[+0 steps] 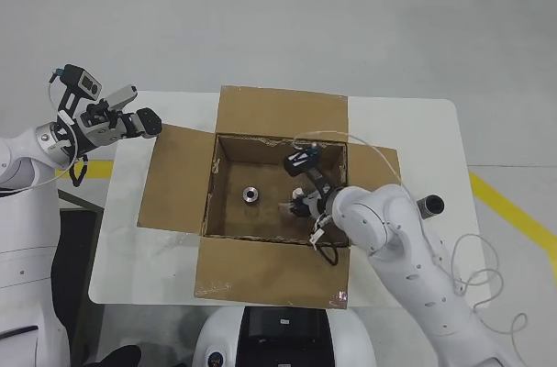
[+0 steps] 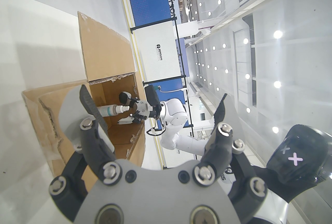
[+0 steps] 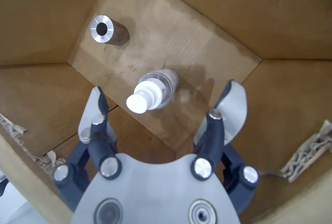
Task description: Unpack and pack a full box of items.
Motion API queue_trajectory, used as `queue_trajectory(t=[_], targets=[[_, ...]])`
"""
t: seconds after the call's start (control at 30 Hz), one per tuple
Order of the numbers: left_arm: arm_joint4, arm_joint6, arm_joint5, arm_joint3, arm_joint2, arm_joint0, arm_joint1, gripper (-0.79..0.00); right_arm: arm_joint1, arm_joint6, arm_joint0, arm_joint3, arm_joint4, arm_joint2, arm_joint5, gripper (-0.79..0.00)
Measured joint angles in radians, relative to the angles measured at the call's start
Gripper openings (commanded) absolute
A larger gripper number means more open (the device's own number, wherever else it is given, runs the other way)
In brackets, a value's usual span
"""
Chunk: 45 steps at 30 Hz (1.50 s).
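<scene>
White table (image 1: 122, 266) carries one open cardboard box (image 1: 225, 188), its four flaps spread flat outward and its torn edges ragged at the corners. Two things stand on the brown floor of the box. A metal cylinder (image 3: 106, 31) is upright toward the left wall, its top face bored with a dark hole, and it stands well apart from everything else. A clear bottle (image 3: 149, 98) with a white pump top stands upright nearer the right wall.

The right gripper (image 3: 166, 89) is down inside the box, directly over the bottle, with its fingers spread wide on either side of the pump top. No contact with the bottle shows. From the left wrist view the pump top lies between those fingers, with the bottle's body below them.

The left gripper (image 2: 154, 92) hangs outside the box, over the table's far left corner just beside the left flap (image 1: 172, 179). Its fingers are wide apart and empty, and it points across toward the box.
</scene>
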Motion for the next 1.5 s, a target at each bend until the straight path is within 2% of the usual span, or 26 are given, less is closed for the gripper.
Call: queue_trajectory(t=[0.2, 0.27, 0.33, 0.37, 0.4, 0.43, 0.53, 0.9, 1.3, 1.5], targets=[[0.000, 0.000, 0.000, 0.000, 0.000, 0.000, 0.000, 0.000, -0.002, -0.006, -0.004, 0.023, -0.001, -0.019, -0.009, -0.012], [0.000, 0.000, 0.000, 0.000, 0.000, 0.000, 0.000, 0.000, -0.003, -0.014, -0.002, 0.034, -0.003, -0.025, -0.009, -0.169], [0.000, 0.000, 0.000, 0.000, 0.000, 0.000, 0.000, 0.000, -0.004, -0.021, -0.001, 0.042, -0.003, -0.029, -0.007, -0.265], [0.000, 0.000, 0.000, 0.000, 0.000, 0.000, 0.000, 0.000, -0.005, -0.023, 0.000, 0.044, -0.003, -0.031, -0.007, -0.394], [0.000, 0.000, 0.000, 0.000, 0.000, 0.000, 0.000, 0.000, -0.005, -0.025, 0.000, 0.046, -0.003, -0.033, -0.006, -0.471], [0.000, 0.000, 0.000, 0.000, 0.000, 0.000, 0.000, 0.000, -0.006, -0.026, 0.000, 0.048, -0.003, -0.035, -0.006, -0.511], [0.000, 0.000, 0.000, 0.000, 0.000, 0.000, 0.000, 0.000, -0.006, -0.028, 0.001, 0.049, -0.006, -0.036, -0.008, -0.785], [0.000, 0.000, 0.000, 0.000, 0.000, 0.000, 0.000, 0.000, -0.005, -0.022, 0.007, -0.002, -0.009, -0.021, -0.015, -0.785], [0.000, 0.000, 0.000, 0.000, 0.000, 0.000, 0.000, 0.000, 0.006, 0.030, 0.018, -0.185, -0.006, 0.072, 0.023, -0.785], [0.000, 0.000, 0.000, 0.000, 0.000, 0.000, 0.000, 0.000, 0.015, 0.021, -0.012, -0.279, -0.035, 0.139, 0.052, -0.785]])
